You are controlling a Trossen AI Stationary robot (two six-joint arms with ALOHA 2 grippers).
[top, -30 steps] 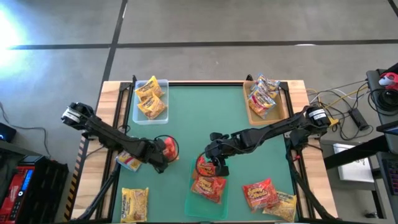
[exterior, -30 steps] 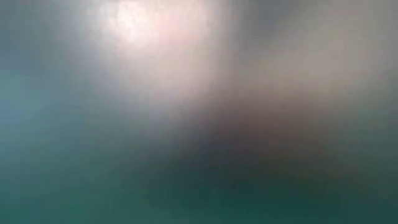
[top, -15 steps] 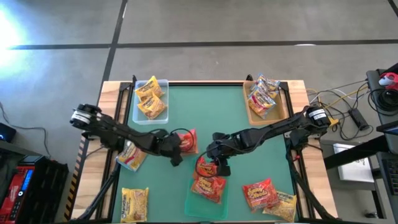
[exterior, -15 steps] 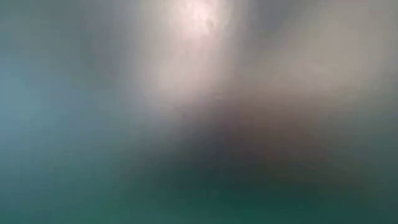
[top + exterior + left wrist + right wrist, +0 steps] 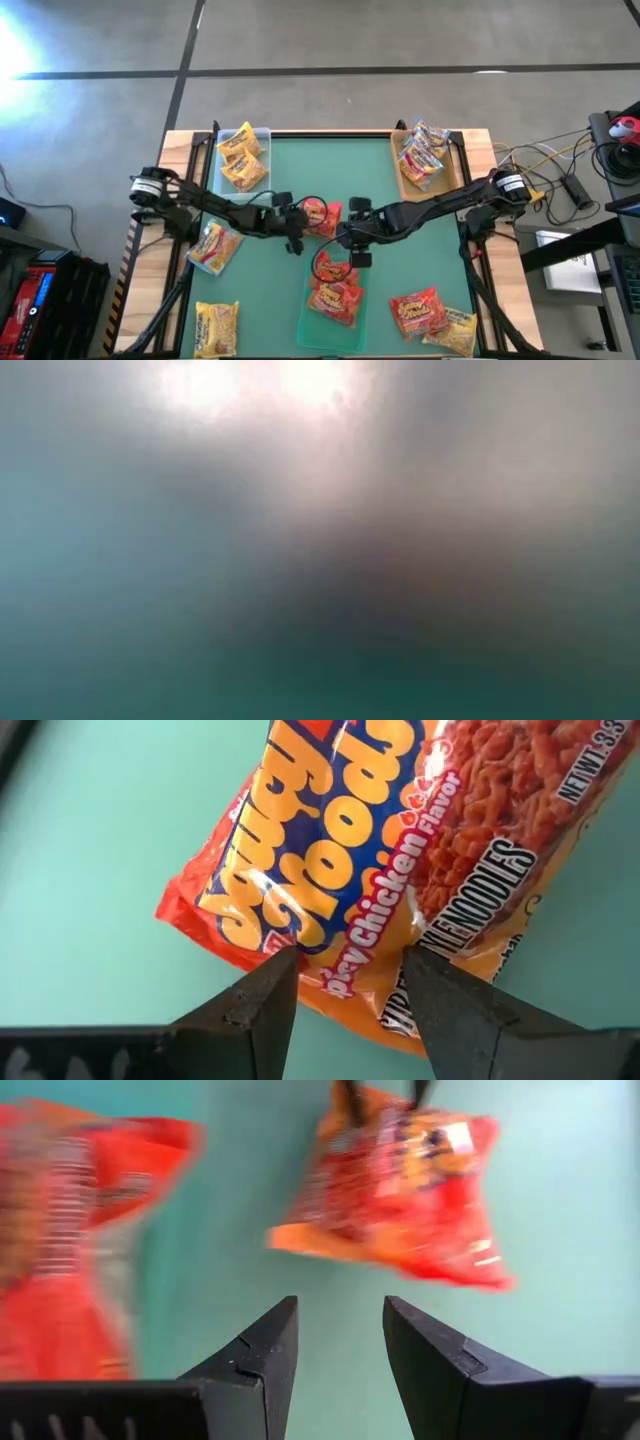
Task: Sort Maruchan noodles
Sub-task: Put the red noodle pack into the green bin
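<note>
Left gripper [image 5: 300,219] clamped on red-orange noodle packet [image 5: 318,214] mid-worktop [image 5: 290,160]. Right gripper [image 5: 355,232] jaws parted, empty, just beside it, at the far edge of the green tray [image 5: 307,322].

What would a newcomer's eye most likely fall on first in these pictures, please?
Probably the two dark arms meeting at mid-table: the left gripper holds a red-orange noodle packet by its edge, while the right gripper hangs open and empty beside it. Next come the sorted piles: yellow packets in the clear tray at the far left, pale ones in the brown tray at the far right.
</note>
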